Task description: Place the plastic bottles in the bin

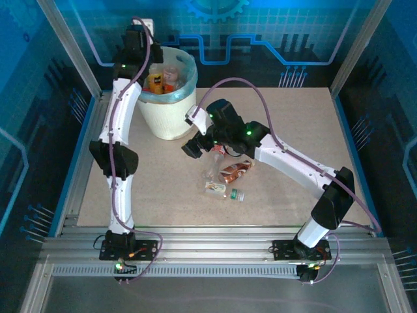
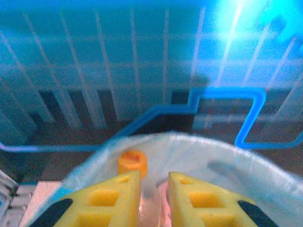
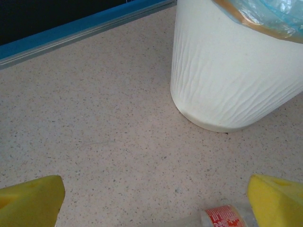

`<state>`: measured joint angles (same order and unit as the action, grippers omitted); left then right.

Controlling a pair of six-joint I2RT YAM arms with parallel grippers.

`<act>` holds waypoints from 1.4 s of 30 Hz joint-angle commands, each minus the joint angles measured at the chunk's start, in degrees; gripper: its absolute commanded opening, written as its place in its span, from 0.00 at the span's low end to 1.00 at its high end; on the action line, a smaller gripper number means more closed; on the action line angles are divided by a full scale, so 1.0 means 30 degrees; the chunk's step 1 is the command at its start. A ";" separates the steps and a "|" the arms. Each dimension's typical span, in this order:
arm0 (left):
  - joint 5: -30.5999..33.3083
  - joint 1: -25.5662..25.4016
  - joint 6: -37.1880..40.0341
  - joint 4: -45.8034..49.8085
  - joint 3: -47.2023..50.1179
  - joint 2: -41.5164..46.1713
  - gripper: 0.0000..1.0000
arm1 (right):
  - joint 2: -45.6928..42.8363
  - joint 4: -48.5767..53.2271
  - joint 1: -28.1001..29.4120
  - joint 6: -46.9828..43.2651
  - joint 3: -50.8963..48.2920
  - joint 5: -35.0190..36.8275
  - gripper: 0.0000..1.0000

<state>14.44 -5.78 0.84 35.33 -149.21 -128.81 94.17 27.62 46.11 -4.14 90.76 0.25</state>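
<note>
**Left hand** (image 2: pixel 154 176): I keep it above the bin (image 1: pixel 171 120). Its fingers stand close together, holding nothing. Binned bottles (image 1: pixel 156 83) lie below.

**Right hand** (image 3: pixel 156 201): well above the tabletop (image 1: pixel 287 117), fingers wide apart and holding nothing. I judge it is placed for the loose bottles (image 1: pixel 233 172). A red-labelled bottle (image 3: pixel 226 217) lies just beside one finger.
</note>
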 commanded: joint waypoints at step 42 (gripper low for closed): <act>-0.6249 -0.6761 -0.1949 -0.8582 3.0692 2.2961 0.46 | 0.7875 0.6403 -0.6702 1.2350 0.1180 0.3800 0.76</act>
<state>-2.68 -25.67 -2.98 10.83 -55.75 -59.94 117.38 46.61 26.76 30.68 95.26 11.53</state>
